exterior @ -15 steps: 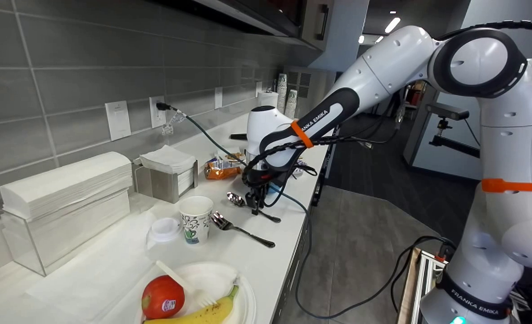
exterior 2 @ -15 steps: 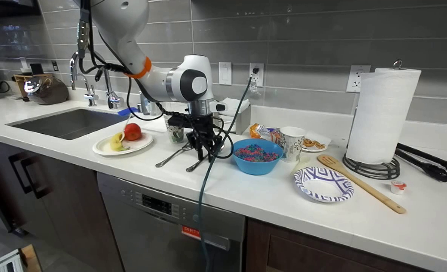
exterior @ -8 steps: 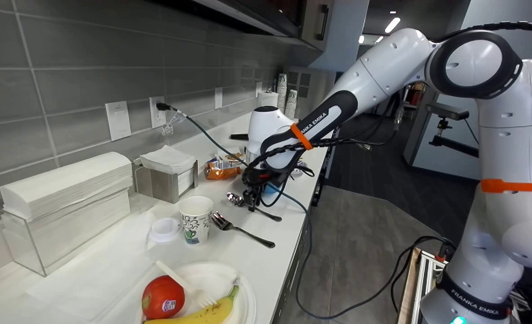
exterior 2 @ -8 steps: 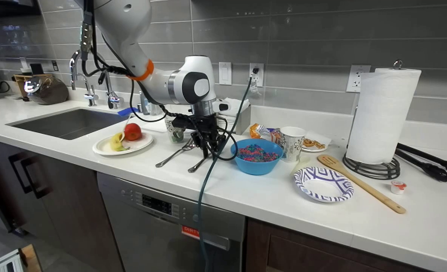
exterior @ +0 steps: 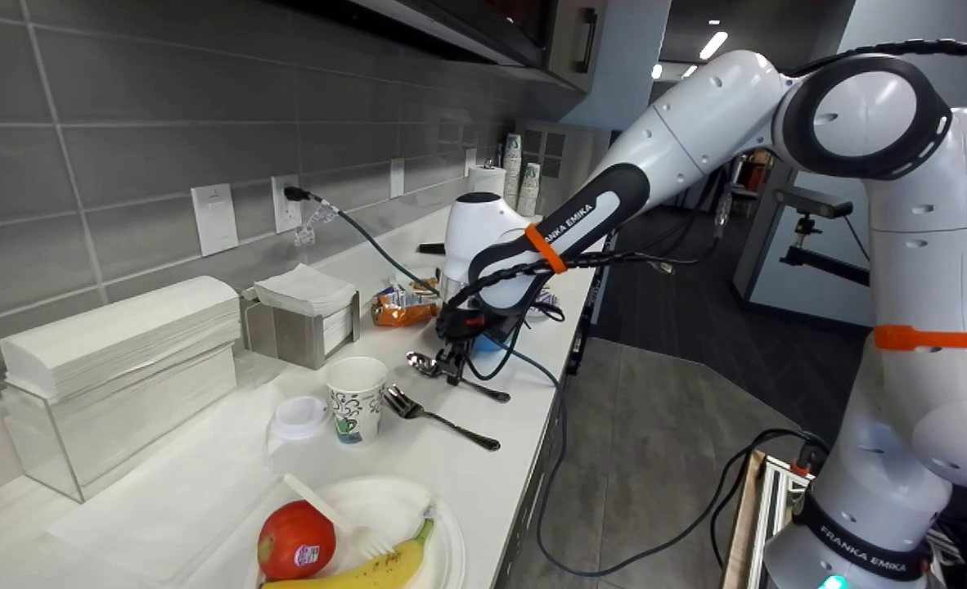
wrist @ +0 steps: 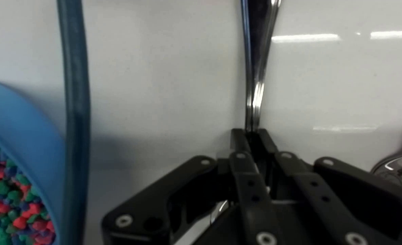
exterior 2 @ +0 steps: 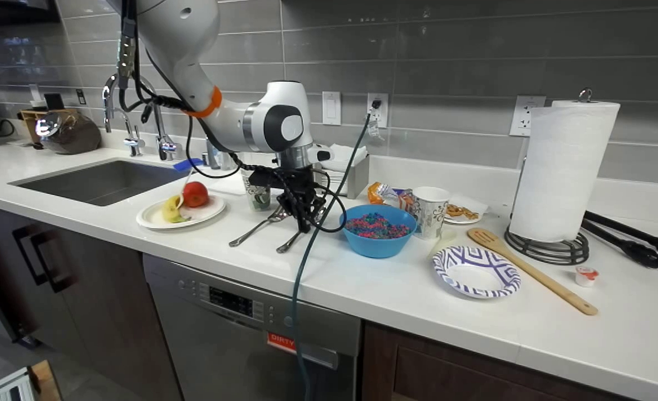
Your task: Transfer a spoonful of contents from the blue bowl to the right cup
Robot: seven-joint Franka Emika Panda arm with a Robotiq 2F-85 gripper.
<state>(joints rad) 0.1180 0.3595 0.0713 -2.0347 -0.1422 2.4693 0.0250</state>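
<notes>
My gripper (wrist: 253, 132) is shut on the handle of a metal spoon (wrist: 257, 44), which runs out from between the fingertips in the wrist view. The spoon (exterior: 487, 393) lies along the counter, its head towards the wall. Close to the gripper (exterior 2: 305, 227) stands the blue bowl (exterior 2: 378, 245), holding red, blue and green bits; its rim (wrist: 34, 136) shows at the left in the wrist view. Just beyond it is the right cup (exterior 2: 430, 214), white and patterned, upright, its inside not visible. A similar cup (exterior: 357, 401) stands on the opposite side of the gripper.
A fork (exterior: 443, 421) lies beside the spoon. The teal cable (exterior 2: 307, 262) hangs across the counter between gripper and bowl. Around are a snack bag (exterior: 403, 307), a napkin holder (exterior: 299, 319), a patterned paper bowl (exterior 2: 476, 273), a wooden spatula (exterior 2: 535, 273) and a fruit plate (exterior 2: 151, 217).
The fingers, apart a second ago, have closed on the spoon handle. The spoon's head has shifted slightly towards the wall. The arm has moved only a little; bowl and cups have stayed put.
</notes>
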